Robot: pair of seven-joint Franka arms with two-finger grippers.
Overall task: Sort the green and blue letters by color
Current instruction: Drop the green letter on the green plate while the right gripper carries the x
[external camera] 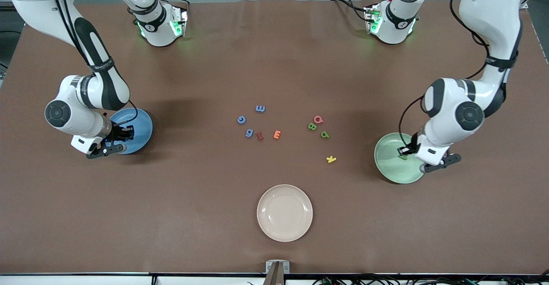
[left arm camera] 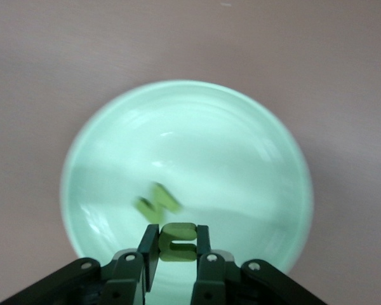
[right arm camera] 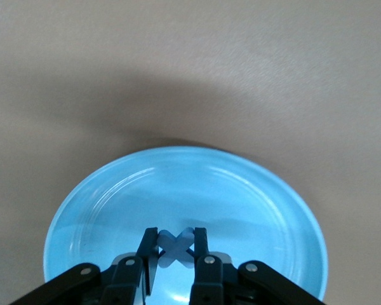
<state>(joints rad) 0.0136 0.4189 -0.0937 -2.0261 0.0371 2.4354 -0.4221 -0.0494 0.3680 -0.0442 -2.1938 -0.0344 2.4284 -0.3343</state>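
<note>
My left gripper (external camera: pixel 405 151) hangs low over the green plate (external camera: pixel 391 170), shut on a green letter (left arm camera: pixel 178 243). A second green letter (left arm camera: pixel 157 204) lies in that plate (left arm camera: pixel 241 140). Over the blue plate (external camera: pixel 142 125), my right gripper (external camera: pixel 115 141) is shut on a blue X-shaped letter (right arm camera: pixel 176 246), just above the plate's floor (right arm camera: pixel 241 190). Mid-table lie three blue letters (external camera: pixel 260 108), (external camera: pixel 241 119), (external camera: pixel 249 133). Toward the left arm's end are two green letters (external camera: pixel 312 126), (external camera: pixel 325 134).
A red letter (external camera: pixel 259 136) and an orange one (external camera: pixel 277 134) lie beside the blue group. A pink letter (external camera: pixel 318 119) lies close to the green pair. A yellow letter (external camera: pixel 331 159) lies nearer the camera. A cream plate (external camera: pixel 285 212) sits near the front edge.
</note>
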